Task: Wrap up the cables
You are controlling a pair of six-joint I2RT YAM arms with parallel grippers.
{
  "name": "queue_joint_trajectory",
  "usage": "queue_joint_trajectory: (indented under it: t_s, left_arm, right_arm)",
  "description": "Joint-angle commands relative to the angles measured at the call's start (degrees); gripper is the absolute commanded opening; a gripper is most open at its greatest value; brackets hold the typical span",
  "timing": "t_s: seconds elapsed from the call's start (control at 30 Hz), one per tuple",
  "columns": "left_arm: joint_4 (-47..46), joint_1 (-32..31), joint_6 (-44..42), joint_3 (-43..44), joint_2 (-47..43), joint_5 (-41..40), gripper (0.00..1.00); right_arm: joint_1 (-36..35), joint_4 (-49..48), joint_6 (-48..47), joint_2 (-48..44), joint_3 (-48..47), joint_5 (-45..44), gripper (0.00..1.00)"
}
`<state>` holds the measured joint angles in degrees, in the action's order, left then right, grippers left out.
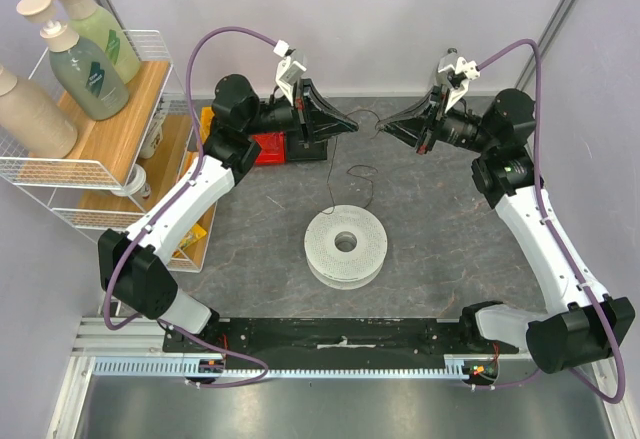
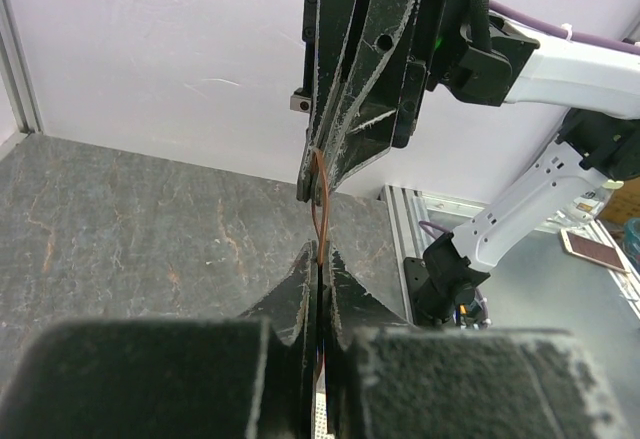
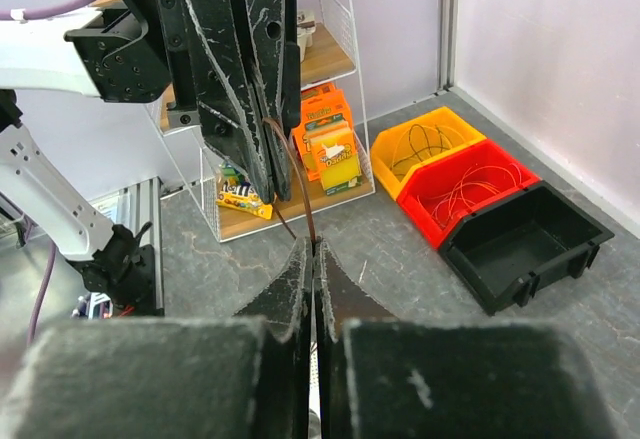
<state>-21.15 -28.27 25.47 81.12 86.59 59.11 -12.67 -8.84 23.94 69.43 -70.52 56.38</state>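
Observation:
A very thin dark cable (image 1: 366, 169) hangs between my two grippers above the back of the table and trails down toward the white round spool (image 1: 346, 244) at the table's middle. My left gripper (image 1: 352, 125) and right gripper (image 1: 386, 130) face each other tip to tip, a small gap apart. In the left wrist view my left gripper (image 2: 320, 259) is shut on the cable (image 2: 318, 207), which runs up to the right gripper's fingers (image 2: 340, 149). In the right wrist view my right gripper (image 3: 312, 249) is shut on the cable (image 3: 301, 191).
A yellow bin (image 3: 425, 144), a red bin (image 3: 470, 184) with thin wires and a black bin (image 3: 525, 239) stand in a row at the back left. A white wire rack (image 1: 95, 174) with bottles and snack boxes stands at the far left.

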Motion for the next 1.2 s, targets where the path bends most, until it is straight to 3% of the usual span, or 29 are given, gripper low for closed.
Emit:
queue_joint_trajectory:
  t_s: [0.0, 0.37, 0.77, 1.17]
  left_arm:
    - [-1.1, 0.1, 1.9, -0.3, -1.8, 0.3, 0.02]
    - [7.3, -1.3, -2.4, -1.4, -0.4, 1.2, 0.02]
    - [12.4, -4.2, -7.0, -4.0, -1.5, -0.5, 0.02]
    - [14.1, 1.8, -8.6, -2.7, -4.1, 0.1, 0.02]
  right_arm:
    - [-0.7, -2.7, 2.0, -0.3, 0.3, -1.9, 0.0]
    - [-1.7, -20.2, 19.1, 1.8, 0.6, -5.3, 0.0]
    - [-2.5, -23.7, 23.1, 3.6, -0.5, -6.4, 0.0]
    - [-2.5, -4.5, 5.6, 1.2, -1.4, -2.5, 0.0]
